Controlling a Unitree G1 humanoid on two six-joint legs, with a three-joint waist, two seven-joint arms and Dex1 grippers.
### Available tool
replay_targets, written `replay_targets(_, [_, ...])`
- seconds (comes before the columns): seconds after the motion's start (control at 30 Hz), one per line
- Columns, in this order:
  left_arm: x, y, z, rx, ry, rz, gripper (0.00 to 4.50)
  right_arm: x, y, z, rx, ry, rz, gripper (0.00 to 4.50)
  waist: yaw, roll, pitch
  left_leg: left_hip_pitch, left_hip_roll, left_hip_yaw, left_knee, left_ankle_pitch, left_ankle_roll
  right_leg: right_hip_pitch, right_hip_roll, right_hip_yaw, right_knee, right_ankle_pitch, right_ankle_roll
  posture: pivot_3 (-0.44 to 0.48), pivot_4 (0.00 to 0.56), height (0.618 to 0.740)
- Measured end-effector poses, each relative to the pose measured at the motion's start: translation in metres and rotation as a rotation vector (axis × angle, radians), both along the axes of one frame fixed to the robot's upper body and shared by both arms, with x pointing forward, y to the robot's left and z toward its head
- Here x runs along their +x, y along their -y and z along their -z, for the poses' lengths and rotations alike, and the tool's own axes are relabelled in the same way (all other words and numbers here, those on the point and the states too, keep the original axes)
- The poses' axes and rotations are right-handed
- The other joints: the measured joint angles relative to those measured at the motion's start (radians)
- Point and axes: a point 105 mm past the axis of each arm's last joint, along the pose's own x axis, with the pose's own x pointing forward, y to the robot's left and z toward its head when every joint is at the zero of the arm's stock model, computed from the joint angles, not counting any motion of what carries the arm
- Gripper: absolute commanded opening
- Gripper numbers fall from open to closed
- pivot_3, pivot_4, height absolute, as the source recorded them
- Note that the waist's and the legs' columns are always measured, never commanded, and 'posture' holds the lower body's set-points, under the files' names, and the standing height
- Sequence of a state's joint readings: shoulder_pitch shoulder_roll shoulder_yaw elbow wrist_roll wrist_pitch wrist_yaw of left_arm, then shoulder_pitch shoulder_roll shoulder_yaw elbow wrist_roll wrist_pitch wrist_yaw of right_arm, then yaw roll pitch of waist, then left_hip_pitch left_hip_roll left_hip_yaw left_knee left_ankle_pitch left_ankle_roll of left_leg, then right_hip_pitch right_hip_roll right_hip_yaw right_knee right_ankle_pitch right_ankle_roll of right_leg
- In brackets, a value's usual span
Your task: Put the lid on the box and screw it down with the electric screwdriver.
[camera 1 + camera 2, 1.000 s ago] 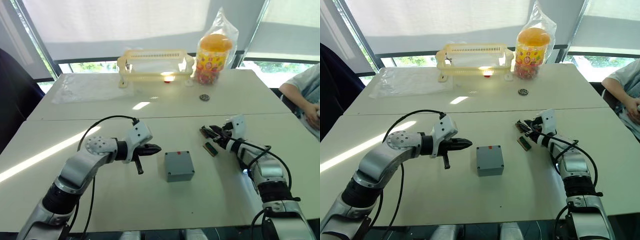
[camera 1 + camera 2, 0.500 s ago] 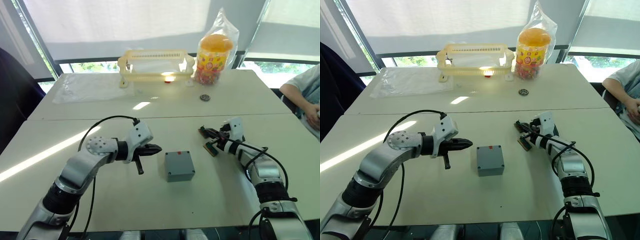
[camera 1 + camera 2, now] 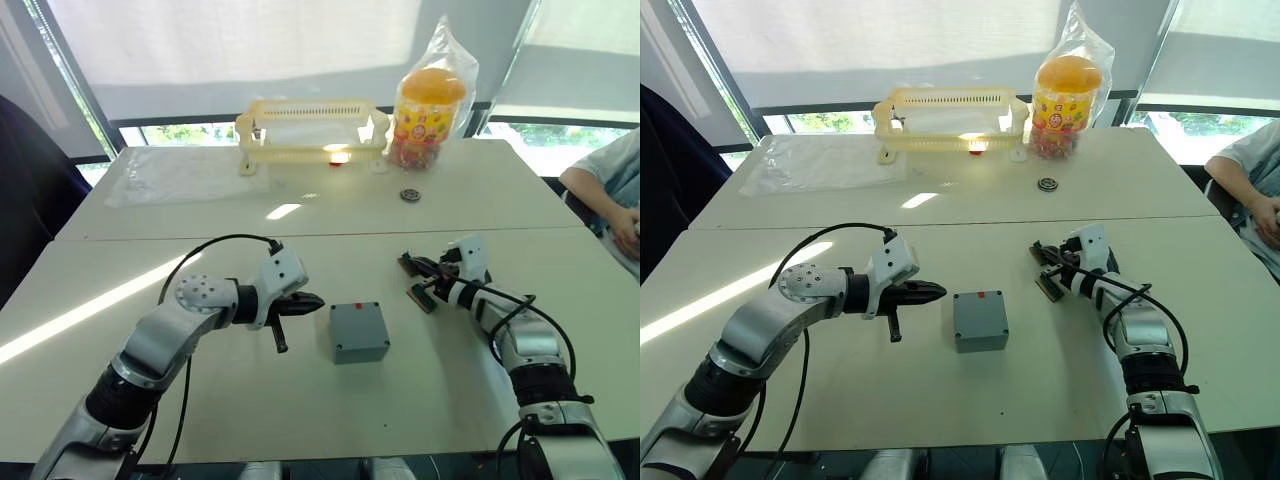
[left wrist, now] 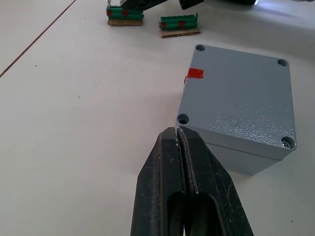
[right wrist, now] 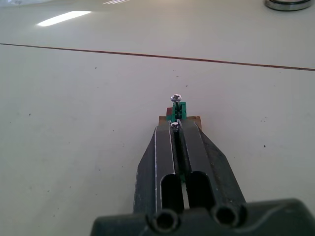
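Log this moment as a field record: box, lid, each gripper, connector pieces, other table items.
box: grey box, middle of the table, red mark on its far side
lid: lid already on the box, screw holes at its corners
left gripper: left gripper shut, level with the box on its left, tips beside its corner
right gripper: right gripper shut on a small screw, just before a green connector piece
connector pieces: two, right of and beyond the box
far table: yellow rack, candy jar

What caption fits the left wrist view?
Left claw, fingers together, at the corner of the lidded grey box; two green connector pieces beyond.
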State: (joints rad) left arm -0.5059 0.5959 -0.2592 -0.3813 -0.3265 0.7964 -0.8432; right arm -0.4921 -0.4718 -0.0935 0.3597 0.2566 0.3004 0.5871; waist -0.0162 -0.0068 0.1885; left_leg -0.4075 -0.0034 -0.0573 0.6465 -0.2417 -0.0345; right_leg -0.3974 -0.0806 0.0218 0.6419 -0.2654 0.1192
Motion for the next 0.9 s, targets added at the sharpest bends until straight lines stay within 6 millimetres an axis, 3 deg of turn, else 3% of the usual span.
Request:
replay_targets(0.67, [0.001, 0.002, 0.0, -0.002, 0.003, 0.002, 0.0, -0.004, 0.001, -0.015, 0.043, 0.022, 0.005, 0.05, 0.0, 0.0, 0.0, 0.0, 0.0, 0.0, 0.0, 0.0, 0.0, 0.0, 0.0, 0.0, 0.0, 0.0, 0.0, 0.0, 0.15, 0.74])
replay_targets(0.77, [0.001, 0.002, 0.0, 0.0, 0.002, 0.005, 0.0, -0.007, 0.002, -0.026, 0.039, 0.048, 0.003, 0.05, 0.0, 0.0, 0.0, 0.0, 0.0, 0.0, 0.0, 0.0, 0.0, -0.001, 0.0, 0.0, 0.0, 0.0, 0.0, 0.0, 0.15, 0.74])
replay_targets(0.9, [0.0, -0.002, -0.001, 0.017, 0.001, 0.015, 0.0, -0.023, -0.005, -0.065, 0.025, 0.139, -0.052, 0.05, 0.002, 0.0, 0.0, 0.0, 0.0, 0.0, 0.0, 0.0, 0.0, -0.001, 0.0, 0.0, 0.001, 0.0, 0.0, 0.0, 0.15, 0.74])
